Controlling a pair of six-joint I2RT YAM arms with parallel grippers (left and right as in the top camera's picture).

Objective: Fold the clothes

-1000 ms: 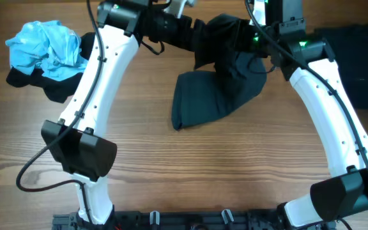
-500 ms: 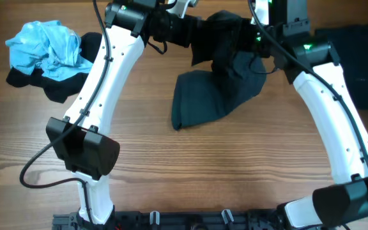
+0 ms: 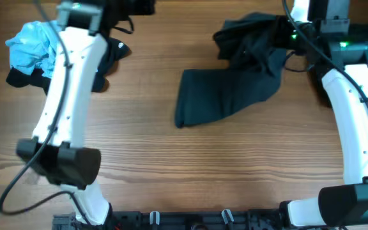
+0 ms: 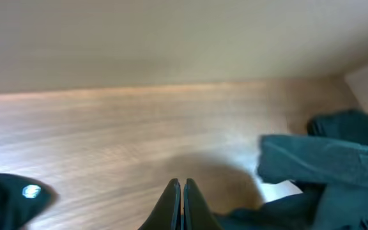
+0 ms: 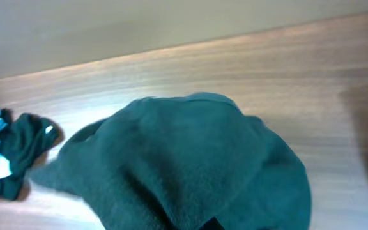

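My left gripper (image 4: pixel 181 190) pinched shut, empty, near blue shirt (image 3: pixel 43 45). My right gripper (image 3: pixel 278 39) clamps bunched black shirt (image 3: pixel 216 99), well right of blue shirt. Fabric limp, light; take corners.

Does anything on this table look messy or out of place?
Yes. The dark shirt lies half flat, its far end bunched in a heap. At the left edge, a light blue garment sits crumpled on black clothes.

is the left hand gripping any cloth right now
No, the left hand is shut above the wooden table, with no fabric pinched in it.
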